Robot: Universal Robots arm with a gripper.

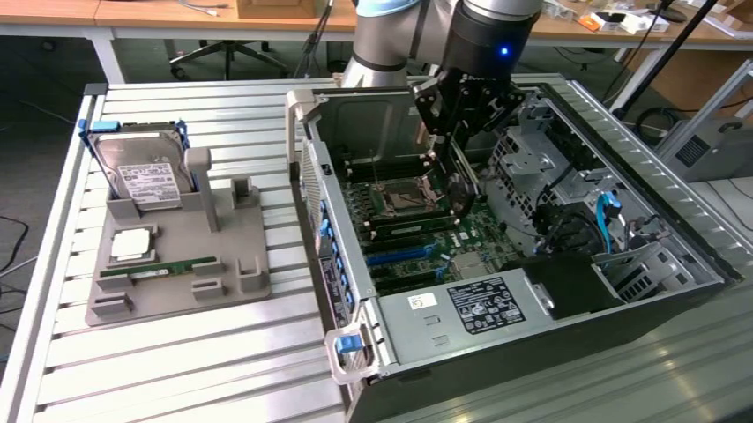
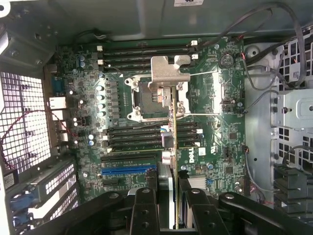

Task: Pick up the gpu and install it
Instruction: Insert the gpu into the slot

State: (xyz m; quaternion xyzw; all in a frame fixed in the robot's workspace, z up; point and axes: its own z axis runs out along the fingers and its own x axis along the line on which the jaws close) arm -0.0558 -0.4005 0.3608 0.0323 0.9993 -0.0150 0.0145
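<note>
The gpu shows edge-on in the wrist view as a thin green card, with its silver bracket at the far end. My gripper is shut on it, one black finger on each face. In the exterior view the gripper hangs inside the open computer case. There the gpu points down, a little above the motherboard and over the processor socket and memory slots. The card looks clear of the board.
A blue expansion slot lies on the motherboard near the case's rear grille. On the exterior view's left, a grey fixture tray holds a hard drive, a processor and a memory stick. Cables and drive bays fill the case's other side.
</note>
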